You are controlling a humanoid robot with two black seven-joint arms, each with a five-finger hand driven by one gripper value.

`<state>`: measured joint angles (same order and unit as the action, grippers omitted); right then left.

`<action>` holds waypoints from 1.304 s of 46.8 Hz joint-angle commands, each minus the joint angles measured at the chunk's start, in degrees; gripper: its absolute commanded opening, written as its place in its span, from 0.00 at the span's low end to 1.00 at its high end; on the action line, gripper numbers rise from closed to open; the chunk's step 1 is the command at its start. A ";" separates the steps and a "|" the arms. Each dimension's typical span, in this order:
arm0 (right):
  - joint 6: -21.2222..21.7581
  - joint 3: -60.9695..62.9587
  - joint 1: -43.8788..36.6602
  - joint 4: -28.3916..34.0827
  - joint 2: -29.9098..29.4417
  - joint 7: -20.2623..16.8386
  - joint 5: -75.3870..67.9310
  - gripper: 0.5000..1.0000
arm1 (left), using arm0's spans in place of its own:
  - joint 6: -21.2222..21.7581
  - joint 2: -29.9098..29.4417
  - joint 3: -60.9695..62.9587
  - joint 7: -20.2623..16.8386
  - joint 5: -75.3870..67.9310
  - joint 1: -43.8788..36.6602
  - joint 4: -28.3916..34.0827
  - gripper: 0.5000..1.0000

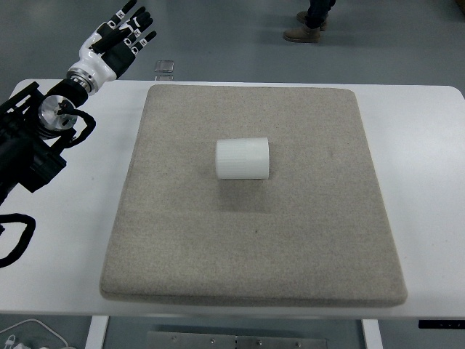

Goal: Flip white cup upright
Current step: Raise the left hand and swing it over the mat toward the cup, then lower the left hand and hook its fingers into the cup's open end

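- Cup (243,158) is the thing to turn, and the likeliest trouble is that it rolls: it lies on its side, a white cylinder with its long axis running left to right, so a push from the near or far side could send it off across the mat (189,240) instead of tipping it up.
- Left hand (116,40) holds nothing; its fingers are spread loose and point away past the far edge of the counter (87,196), so it would have to turn back and come in before any grasp.
- A shallow or one-sided grip could let the smooth wall slip, and the cup might drop back on its side.
- Which end is the mouth cannot be told from here; guessing wrong would stand it upside down.
- From the hand outward: the cup lies well apart from it, to its right and nearer the robot, around the middle of the mat.
- Right hand is out of view.
- A person's shoes (305,27) stand on the floor beyond the mat's far edge.
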<state>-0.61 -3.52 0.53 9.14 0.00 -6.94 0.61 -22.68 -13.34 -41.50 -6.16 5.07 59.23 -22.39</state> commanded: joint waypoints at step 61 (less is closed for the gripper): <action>0.00 0.00 0.00 0.00 0.00 0.00 0.00 0.86 | -3.42 -11.18 5.99 18.46 -60.97 1.59 -44.57 0.97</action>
<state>-0.58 -3.52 0.53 9.14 0.00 -6.94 0.61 -26.09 -23.98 -35.50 9.29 -55.81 61.06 -64.70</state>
